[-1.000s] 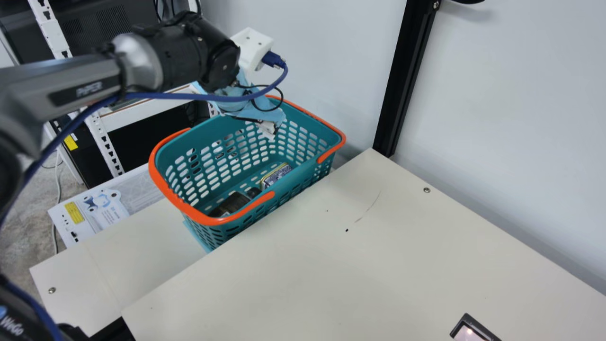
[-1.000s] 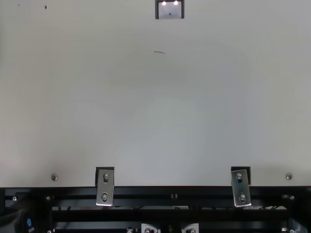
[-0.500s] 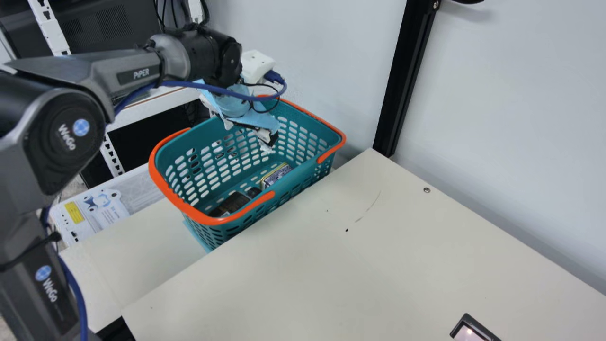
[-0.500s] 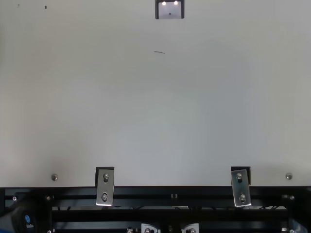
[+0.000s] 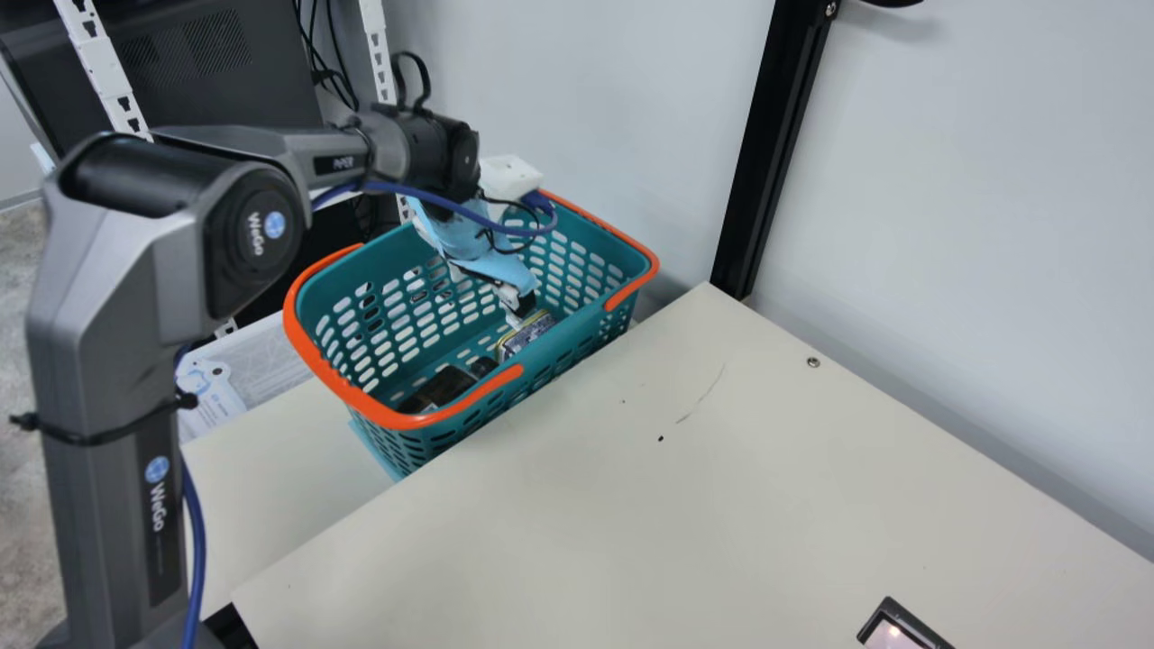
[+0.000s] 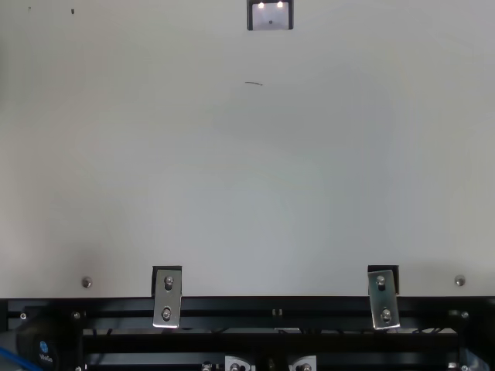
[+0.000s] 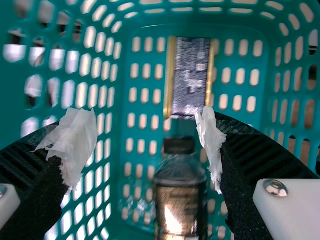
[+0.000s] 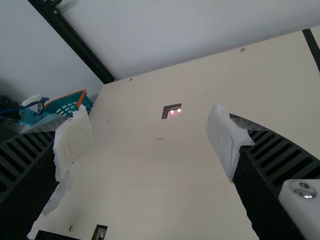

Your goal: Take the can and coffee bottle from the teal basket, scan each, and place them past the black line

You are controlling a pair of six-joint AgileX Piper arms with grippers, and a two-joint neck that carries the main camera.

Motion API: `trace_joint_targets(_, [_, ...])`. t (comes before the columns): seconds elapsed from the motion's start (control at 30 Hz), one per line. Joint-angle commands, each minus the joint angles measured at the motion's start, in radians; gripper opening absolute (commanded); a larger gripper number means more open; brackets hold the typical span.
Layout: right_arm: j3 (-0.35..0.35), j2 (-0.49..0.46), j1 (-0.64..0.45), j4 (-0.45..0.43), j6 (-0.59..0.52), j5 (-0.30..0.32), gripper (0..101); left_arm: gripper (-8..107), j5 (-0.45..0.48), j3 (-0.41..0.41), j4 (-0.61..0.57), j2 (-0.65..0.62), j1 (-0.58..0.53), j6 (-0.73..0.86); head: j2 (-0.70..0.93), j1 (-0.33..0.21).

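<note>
since the earlier frames, the left gripper has sunk deeper into the teal basket, its arm swinging into fuller sight in the main view, while the can and the coffee bottle have stayed put. the left gripper's fingers are spread wide with nothing pinched between them, their tips wrapped in ragged white material. below them, both things lie on the basket's floor: the can on its side, gold rims at its two ends, and the bottle with its dark cap turned toward the can, the two near each other.

the right gripper, in its own wrist view, has its fingers spread too, holding nothing, over the cream table. the scanner, a dark frame around a lit window, sits in the table well apart from the basket. the black line runs across the table, on the far side of the scanner from the basket.
</note>
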Motion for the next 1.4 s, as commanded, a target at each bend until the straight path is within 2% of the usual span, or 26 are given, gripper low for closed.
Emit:
trace_joint_targets(0.0, [0.0,0.0,0.0,0.0,0.0,0.0,101,90,0.003,-0.017,-0.018,0.043,-0.006,0.012,0.024,-0.027])
trace_joint_targets(0.4, [0.0,0.0,0.0,0.0,0.0,0.0,101,90,0.017,-0.174,-0.08,0.23,-0.024,0.064,0.024,-0.027])
trace_joint_targets(0.87, [0.0,0.0,0.0,0.0,0.0,0.0,101,90,0.135,-0.438,-0.127,0.427,-0.032,0.057,0.024,-0.027])
trace_joint_targets(0.9, [0.0,0.0,0.0,0.0,0.0,0.0,101,29,0.142,-0.453,-0.131,0.437,-0.031,0.055,0.024,-0.027])
trace_joint_targets(0.93, [0.0,0.0,0.0,0.0,0.0,0.0,101,10,0.147,-0.465,-0.134,0.444,-0.03,0.053,0.024,-0.027])
trace_joint_targets(1.03, [0.0,0.0,0.0,0.0,0.0,0.0,101,10,0.155,-0.488,-0.135,0.453,-0.03,0.043,0.024,-0.027])
trace_joint_targets(1.13, [0.0,0.0,0.0,0.0,0.0,0.0,101,10,0.143,-0.469,-0.132,0.424,-0.033,0.032,0.024,-0.027])
trace_joint_targets(1.23, [0.0,0.0,0.0,0.0,0.0,0.0,101,10,0.111,-0.405,-0.134,0.358,-0.039,0.024,0.024,-0.027])
trace_joint_targets(1.37, [0.0,0.0,0.0,0.0,0.0,0.0,101,10,0.056,-0.276,-0.153,0.228,-0.045,0.015,0.024,-0.027])
